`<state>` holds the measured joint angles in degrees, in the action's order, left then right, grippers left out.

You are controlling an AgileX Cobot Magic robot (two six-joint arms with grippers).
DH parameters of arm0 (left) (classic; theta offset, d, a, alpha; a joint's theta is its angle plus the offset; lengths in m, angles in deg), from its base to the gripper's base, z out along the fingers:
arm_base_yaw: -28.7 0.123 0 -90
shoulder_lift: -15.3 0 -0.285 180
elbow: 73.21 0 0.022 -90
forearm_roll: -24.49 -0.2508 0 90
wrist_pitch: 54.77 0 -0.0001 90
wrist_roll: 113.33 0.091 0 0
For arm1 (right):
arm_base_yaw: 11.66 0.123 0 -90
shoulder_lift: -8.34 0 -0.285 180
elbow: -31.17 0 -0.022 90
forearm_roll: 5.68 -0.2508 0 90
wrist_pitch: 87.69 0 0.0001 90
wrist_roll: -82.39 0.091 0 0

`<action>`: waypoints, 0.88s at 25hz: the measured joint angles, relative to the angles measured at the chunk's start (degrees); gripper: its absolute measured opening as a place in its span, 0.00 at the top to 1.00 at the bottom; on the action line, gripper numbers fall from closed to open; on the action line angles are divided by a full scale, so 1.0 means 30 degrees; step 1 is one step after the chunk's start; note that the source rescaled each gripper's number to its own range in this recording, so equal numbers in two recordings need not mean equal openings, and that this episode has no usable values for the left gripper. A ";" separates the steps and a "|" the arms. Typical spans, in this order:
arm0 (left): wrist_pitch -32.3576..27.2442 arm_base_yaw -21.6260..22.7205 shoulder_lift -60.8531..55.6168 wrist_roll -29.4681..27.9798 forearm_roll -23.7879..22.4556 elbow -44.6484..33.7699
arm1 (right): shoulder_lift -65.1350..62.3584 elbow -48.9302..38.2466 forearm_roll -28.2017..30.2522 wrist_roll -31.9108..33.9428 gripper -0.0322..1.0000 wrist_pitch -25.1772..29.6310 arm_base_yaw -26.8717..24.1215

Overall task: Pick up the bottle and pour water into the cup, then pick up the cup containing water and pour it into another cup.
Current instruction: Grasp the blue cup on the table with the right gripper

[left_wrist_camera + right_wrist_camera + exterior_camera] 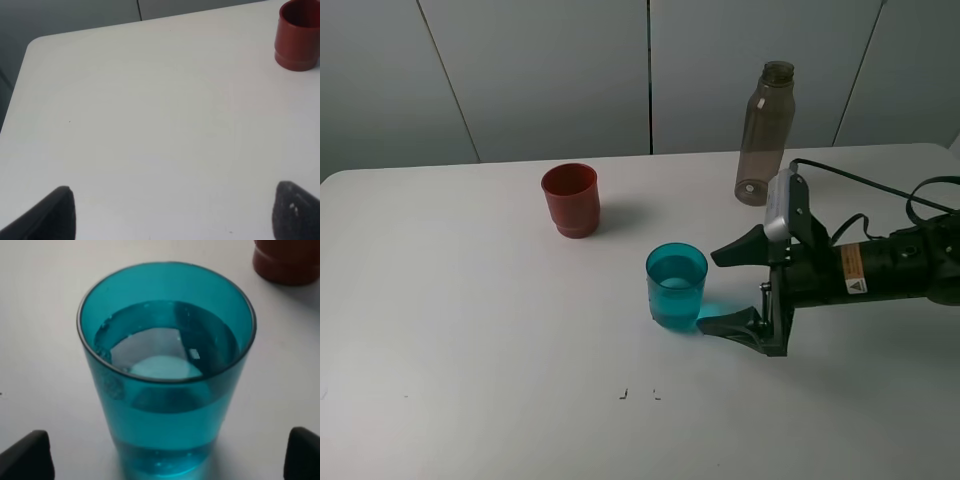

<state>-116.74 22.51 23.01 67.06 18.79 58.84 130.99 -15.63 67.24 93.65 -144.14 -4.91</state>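
1. Surface (470, 330): white, matt, fills most of the exterior high frame from the lower edge up to the grey panelled wall (540, 70). It carries all three vessels.

2. Right arm (890, 265): black, enters from the right edge at mid-height and lies nearly level, pointing left. A black cable (850, 180) loops above it.

3. Bottle (765, 135): smoky grey-brown, translucent, upright, mouth open. It stands in the upper right of centre at the far edge of the surface, well apart from both cups and above the arm in the frame.

4. Right claw (712, 293): centre right, spread wide and holding nothing. Its two dark fingertips (30, 455) sit either side of the teal cup's near wall, just beside it. The wrist view shows a gap on both sides.

5. Teal cup (676, 288): translucent tumbler, upright, just right of centre and slightly below it. Water stands above its halfway line (167, 370).

6. Red-brown cup (570, 200): opaque, stepped base, upright. It stands in the upper left of centre, apart from the teal cup.

7. Left claw (177, 215): shown only in the left wrist view. It is spread wide over bare surface with nothing between its fingertips (57, 212). The red-brown cup (298, 35) stands well ahead of it and off to one side.
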 joint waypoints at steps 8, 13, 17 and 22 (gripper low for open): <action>0.0000 0.0000 0.0000 0.0000 0.0000 0.0000 | 0.1519 0.1487 -0.0052 0.0000 0.01 -0.0153 0.1312; 0.0000 0.0000 0.0000 0.0000 0.0000 0.0000 | 0.1891 0.1602 -0.0227 -0.0403 0.01 -0.0465 0.1499; 0.0000 0.0000 0.0000 0.0000 0.0000 0.0000 | 0.2010 0.1632 -0.0344 -0.0908 0.01 -0.0591 0.1499; 0.0000 0.0000 0.0000 0.0000 0.0000 0.0000 | 0.2220 0.1907 -0.0614 -0.1610 0.01 -0.0804 0.1499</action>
<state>-116.74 22.51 23.01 67.06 18.79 58.84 137.64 -9.91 65.40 88.82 -146.55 -0.41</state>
